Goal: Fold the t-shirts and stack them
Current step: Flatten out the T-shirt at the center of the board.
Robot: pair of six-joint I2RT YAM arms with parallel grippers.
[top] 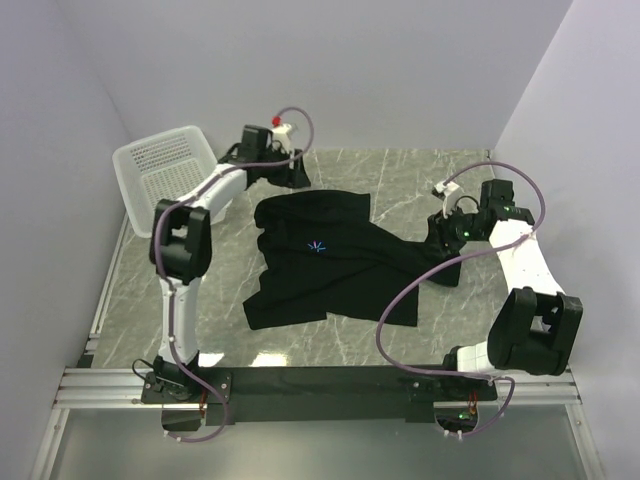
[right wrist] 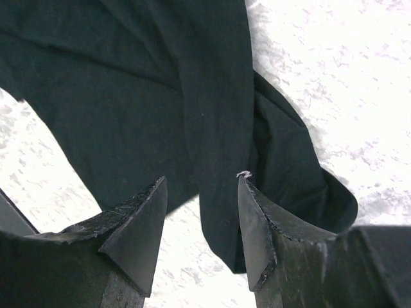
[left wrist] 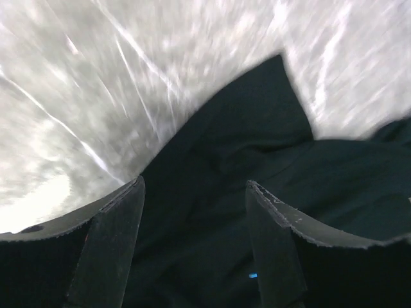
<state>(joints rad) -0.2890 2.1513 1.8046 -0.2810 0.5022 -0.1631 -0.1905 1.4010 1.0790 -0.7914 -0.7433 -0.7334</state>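
Top external view: black t-shirt lies loose and unfolded on the marble-pattern table, approx mid-table, btwn the two arms. Small light-blue starburst print faces up near its ctr. Fabric is rumpled w/ creases. One part trails out to the right toward the right gripper; the far-left corner lies near the left gripper. White mesh basket sits at the far-left corner, tilted up against the wall, well apart from the shirt.

Left wrist view: L fingers stand apart, nothing pinched btwn them. Black cloth spreads under and beyond the gap, its edge rising to a point over the pale table. Picture is blurred, so can't tell if the tips touch the cloth. Tiny blue speck shows low in the gap.

Right wrist view: R fingers also apart, not clamped on anything. A twisted band of the shirt runs under the gap and ends bunched just beside one finger. Can't tell if the tips touch the fabric.
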